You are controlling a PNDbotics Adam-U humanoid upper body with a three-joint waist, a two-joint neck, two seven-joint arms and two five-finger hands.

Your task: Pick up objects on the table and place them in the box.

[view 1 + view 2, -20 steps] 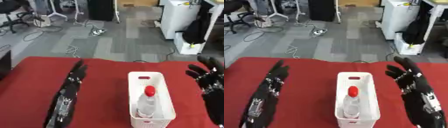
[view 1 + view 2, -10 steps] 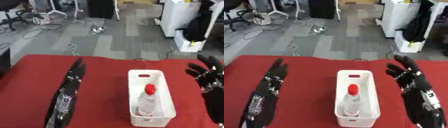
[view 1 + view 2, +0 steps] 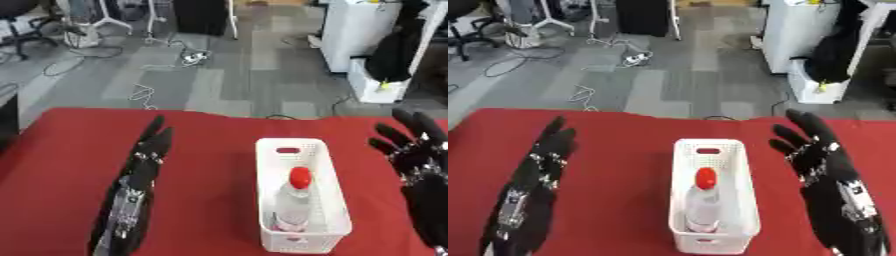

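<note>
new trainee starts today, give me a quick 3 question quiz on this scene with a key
1. True or false: the bottle lies inside the white box.
2. What colour is the bottle's cap? A. blue B. red C. green
3. Fill in: both the left hand and the right hand are ____, fingers straight, holding nothing.

Key: 1 true; 2 B; 3 open
</note>
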